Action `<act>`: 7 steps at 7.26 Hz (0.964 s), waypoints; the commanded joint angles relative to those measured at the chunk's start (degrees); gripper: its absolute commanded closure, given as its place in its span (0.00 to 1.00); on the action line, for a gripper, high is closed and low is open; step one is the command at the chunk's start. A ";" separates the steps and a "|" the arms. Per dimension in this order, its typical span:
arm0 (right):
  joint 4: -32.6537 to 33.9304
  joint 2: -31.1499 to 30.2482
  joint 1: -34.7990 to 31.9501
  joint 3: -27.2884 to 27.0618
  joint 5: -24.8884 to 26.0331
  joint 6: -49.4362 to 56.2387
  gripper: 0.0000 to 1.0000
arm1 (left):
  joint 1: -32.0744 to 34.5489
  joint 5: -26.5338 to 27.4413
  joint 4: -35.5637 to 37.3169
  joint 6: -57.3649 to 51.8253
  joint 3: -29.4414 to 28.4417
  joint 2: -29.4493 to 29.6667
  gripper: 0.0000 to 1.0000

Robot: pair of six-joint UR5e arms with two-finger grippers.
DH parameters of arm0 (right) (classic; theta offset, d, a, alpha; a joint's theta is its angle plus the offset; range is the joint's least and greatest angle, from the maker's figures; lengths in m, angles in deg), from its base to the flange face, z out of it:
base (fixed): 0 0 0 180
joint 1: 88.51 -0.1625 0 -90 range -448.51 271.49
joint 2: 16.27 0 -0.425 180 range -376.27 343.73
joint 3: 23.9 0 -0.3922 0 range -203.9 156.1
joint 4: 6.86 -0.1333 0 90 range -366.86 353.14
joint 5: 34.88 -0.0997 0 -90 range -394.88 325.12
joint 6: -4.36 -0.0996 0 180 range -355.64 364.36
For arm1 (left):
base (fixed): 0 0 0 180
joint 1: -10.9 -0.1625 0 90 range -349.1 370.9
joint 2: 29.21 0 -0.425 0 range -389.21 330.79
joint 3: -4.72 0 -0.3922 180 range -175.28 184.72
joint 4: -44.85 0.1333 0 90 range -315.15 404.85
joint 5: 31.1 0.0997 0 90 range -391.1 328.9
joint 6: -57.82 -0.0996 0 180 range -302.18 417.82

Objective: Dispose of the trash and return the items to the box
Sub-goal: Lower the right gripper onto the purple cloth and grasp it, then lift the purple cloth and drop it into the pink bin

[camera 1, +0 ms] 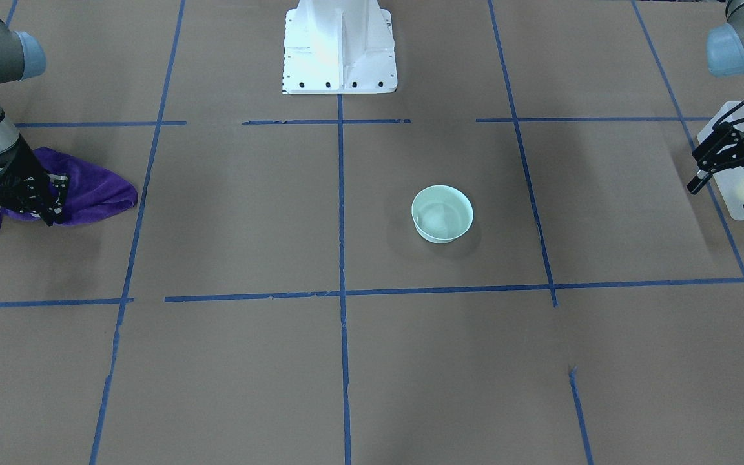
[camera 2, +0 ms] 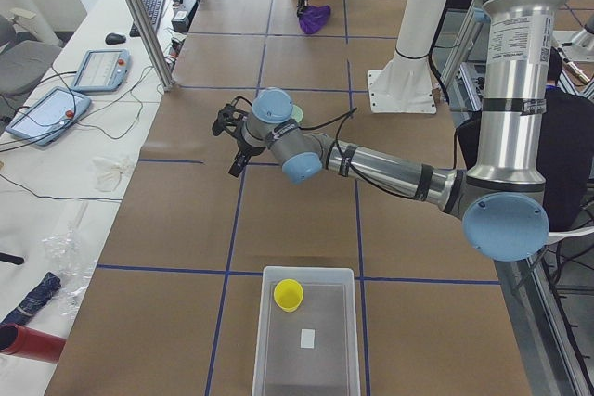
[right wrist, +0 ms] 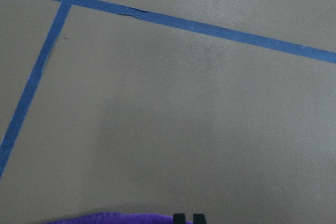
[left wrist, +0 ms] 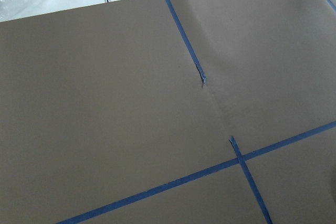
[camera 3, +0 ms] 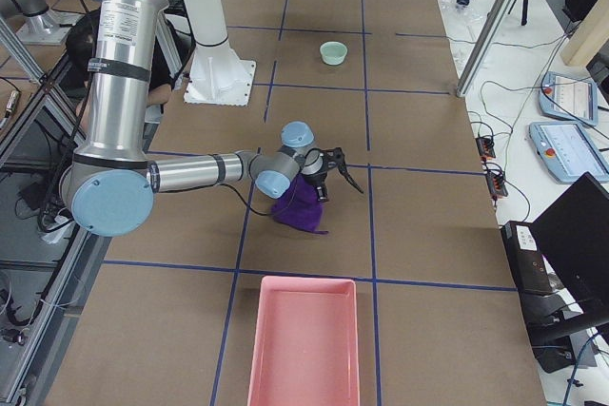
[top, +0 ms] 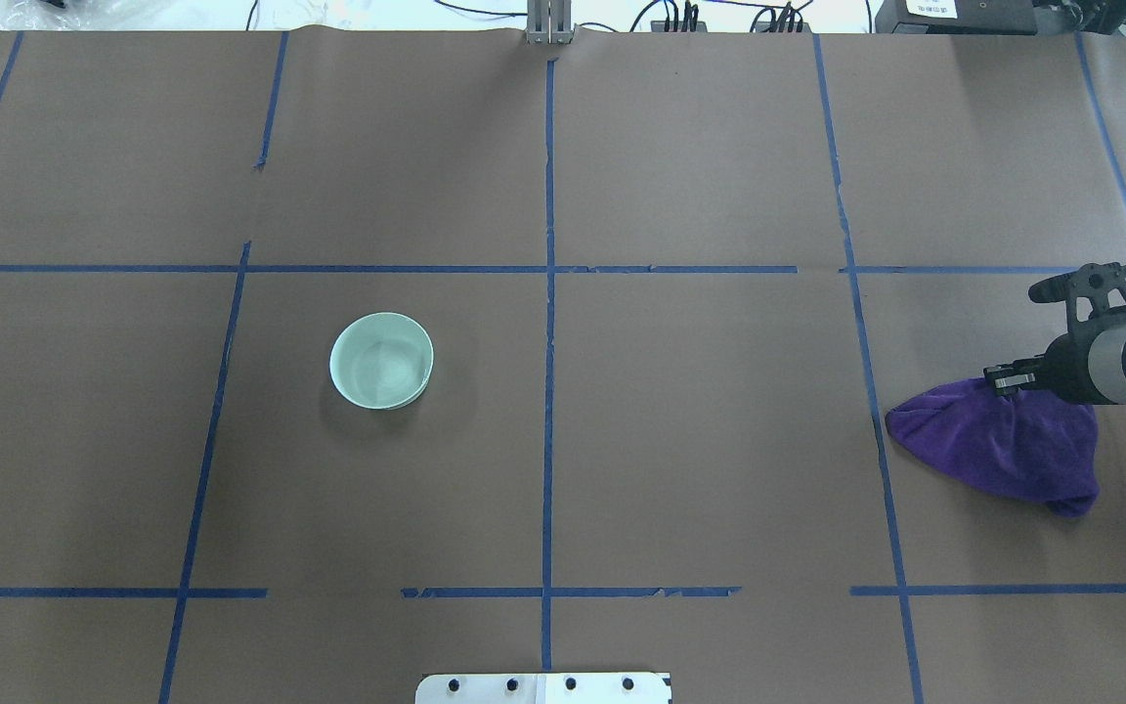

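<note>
The mint-green bowl (camera 1: 442, 216) stands upright and empty near the table's middle, also in the overhead view (top: 382, 362). The yellow cup (camera 2: 289, 295) stands inside the frosted white box (camera 2: 306, 272) at the table's end on my left; the box also shows in the front view (camera 1: 711, 129). My left gripper (camera 1: 726, 194) is open and empty, held high between the box and the bowl. My right gripper (camera 1: 52, 210) is closing on the top of the purple cloth (top: 1003, 445), which rests bunched on the table at my far right.
A pink tray (camera 3: 304, 349) lies at the table's end on my right, beyond the cloth. The robot's white base (camera 1: 340, 45) stands at the table's near edge. Blue tape lines cross the brown table cover.
</note>
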 commanded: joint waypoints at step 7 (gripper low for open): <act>42.06 -0.83 -35.58 -23.99 -27.91 39.41 1.00 | -0.09 -0.09 0.00 0.00 0.00 0.28 0.00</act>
